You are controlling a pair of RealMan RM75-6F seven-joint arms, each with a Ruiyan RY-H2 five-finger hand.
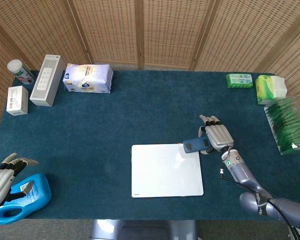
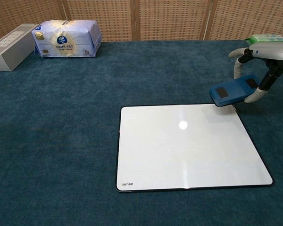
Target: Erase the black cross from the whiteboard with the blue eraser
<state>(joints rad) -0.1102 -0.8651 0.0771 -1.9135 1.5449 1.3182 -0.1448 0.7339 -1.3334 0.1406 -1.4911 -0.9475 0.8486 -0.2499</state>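
The whiteboard (image 1: pixel 166 170) (image 2: pixel 188 146) lies flat on the blue cloth near the table's front edge; its face is white, with no black mark but a small logo at the front left corner showing in either view. My right hand (image 1: pixel 217 136) (image 2: pixel 264 59) holds the blue eraser (image 1: pixel 195 145) (image 2: pixel 234 89) just over the board's far right corner, the eraser tilted and partly off the board. My left hand (image 1: pixel 4 176) is at the front left, fingers apart, holding nothing, just above a blue bottle.
A blue detergent bottle (image 1: pixel 22 197) lies at the front left corner. At the back left stand a white tissue pack (image 1: pixel 88 78) (image 2: pixel 66 37), a grey box (image 1: pixel 47 80), a small white box (image 1: pixel 17 100) and a can (image 1: pixel 20 71). Green packs (image 1: pixel 270 87) sit back right.
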